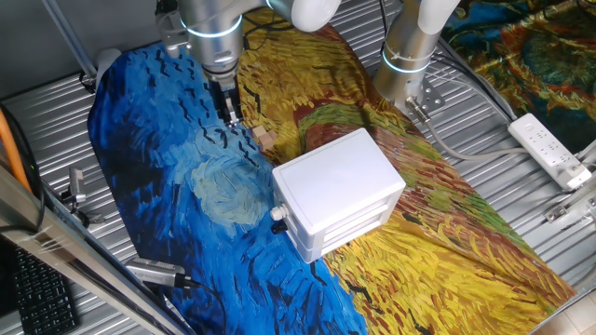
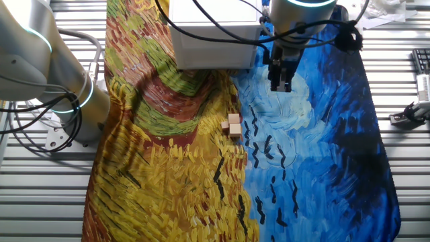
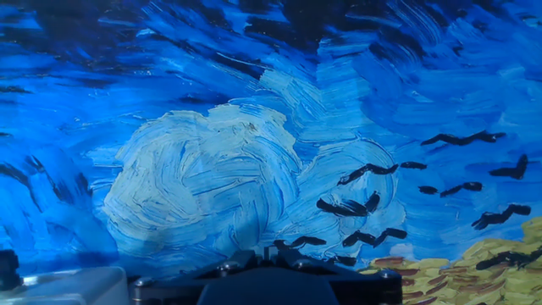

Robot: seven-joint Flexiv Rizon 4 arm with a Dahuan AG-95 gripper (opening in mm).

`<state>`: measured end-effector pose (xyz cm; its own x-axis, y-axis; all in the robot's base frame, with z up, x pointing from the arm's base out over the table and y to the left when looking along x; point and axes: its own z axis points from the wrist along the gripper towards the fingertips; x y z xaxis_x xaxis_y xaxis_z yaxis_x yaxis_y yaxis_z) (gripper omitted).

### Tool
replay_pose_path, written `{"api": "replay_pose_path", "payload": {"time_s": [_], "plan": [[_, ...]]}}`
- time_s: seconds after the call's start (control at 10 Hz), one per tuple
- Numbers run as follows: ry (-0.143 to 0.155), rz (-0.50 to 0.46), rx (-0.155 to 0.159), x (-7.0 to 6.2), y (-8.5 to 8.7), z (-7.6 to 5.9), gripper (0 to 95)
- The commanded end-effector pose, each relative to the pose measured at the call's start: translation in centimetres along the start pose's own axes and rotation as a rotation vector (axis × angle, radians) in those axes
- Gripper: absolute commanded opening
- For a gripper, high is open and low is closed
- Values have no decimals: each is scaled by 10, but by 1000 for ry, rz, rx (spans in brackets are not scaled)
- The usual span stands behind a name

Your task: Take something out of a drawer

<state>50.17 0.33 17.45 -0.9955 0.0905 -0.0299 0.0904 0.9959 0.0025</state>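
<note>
The small light-brown wooden blocks lie on the painted cloth, outside the drawer, near where blue meets yellow; they also show in the other fixed view (image 2: 233,126). The white cabinet (image 1: 340,186) stands mid-table, and its drawer front with a round white knob (image 1: 277,214) looks pushed in. My gripper (image 1: 232,113) hangs above the blue part of the cloth, left of the blocks and apart from them, right of the cabinet in the other fixed view (image 2: 280,84). Its fingers stand close together with nothing between them. The hand view shows mostly blue cloth past the gripper (image 3: 269,252).
A second robot base (image 1: 410,56) stands behind the cabinet. A white power strip (image 1: 549,149) lies at the right on the ribbed metal table. Small tools (image 1: 158,273) lie at the cloth's left front edge. A keyboard (image 1: 42,298) sits at the lower left.
</note>
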Motion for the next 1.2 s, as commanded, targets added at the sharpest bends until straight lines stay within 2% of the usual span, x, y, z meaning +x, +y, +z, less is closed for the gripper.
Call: {"api": "replay_pose_path", "payload": {"time_s": [0.1, 0.6, 0.8, 1.0, 1.1, 1.2], "plan": [[19, -66, 4, -1, 2, -3, 0], [12, -69, 14, 0, 2, -5, 0], [19, -28, 16, 0, 13, -16, 0], [19, 9, 10, -1, 42, -36, 0], [19, 14, 10, -2, 51, -37, 0], [15, 14, 8, -4, 67, -37, 0]]}}
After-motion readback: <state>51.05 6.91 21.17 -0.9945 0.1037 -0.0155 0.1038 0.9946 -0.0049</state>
